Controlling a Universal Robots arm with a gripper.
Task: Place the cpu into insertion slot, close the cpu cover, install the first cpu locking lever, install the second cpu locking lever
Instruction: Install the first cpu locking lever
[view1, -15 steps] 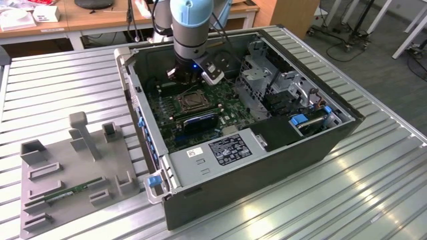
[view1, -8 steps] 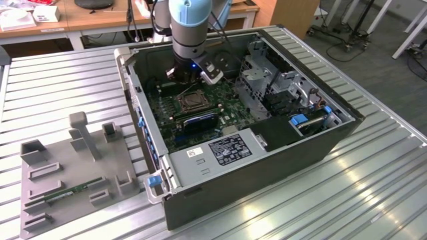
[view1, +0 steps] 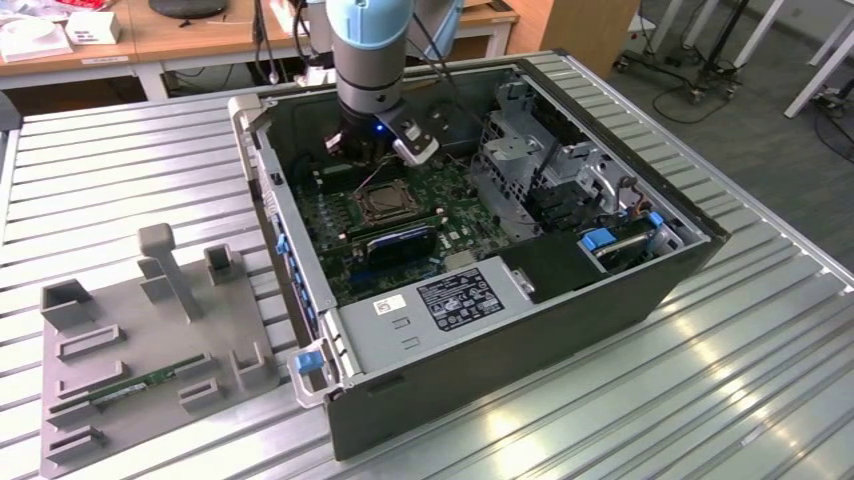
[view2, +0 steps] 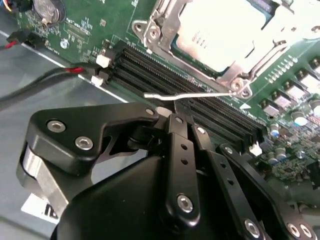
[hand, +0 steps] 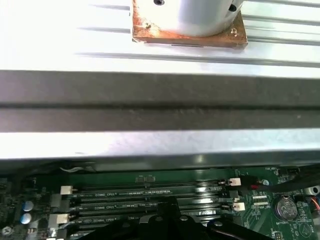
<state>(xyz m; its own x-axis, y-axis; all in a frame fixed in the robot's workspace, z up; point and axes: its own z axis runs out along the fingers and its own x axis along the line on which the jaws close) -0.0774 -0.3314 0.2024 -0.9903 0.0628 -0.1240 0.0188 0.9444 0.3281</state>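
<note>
Ribbed aluminium planks make up the counter (view1: 747, 380), and they catch pale glare from overhead lights. On it lies an open dark computer case (view1: 534, 330), its green motherboard (view1: 350, 262) facing up. Toward the exterior view's left sits a grey fixture tray (view1: 127, 400) with upright posts and a memory stick (view1: 140, 385) lying in one of its grooves. Behind the counter, wooden desks (view1: 174, 40) and wheeled stands (view1: 681, 70) stand on a grey floor.

The light-blue arm (view1: 380, 45) reaches down into the case, and its black gripper (view2: 175, 120) hangs over the long black memory slots (view2: 200, 102) just beside the socket. Its jaws are drawn together, the fingertips touching with nothing between them.

In the second wrist view the cpu (view2: 220, 30) lies flat in the insertion slot (view1: 383, 203), its pale metal top framed by the cpu cover (view2: 162, 25), which lies down around it. A thin wire locking lever (view2: 190, 96) stands raised from the socket's corner nearest the gripper, with its bent tip free above the memory slots.
</note>
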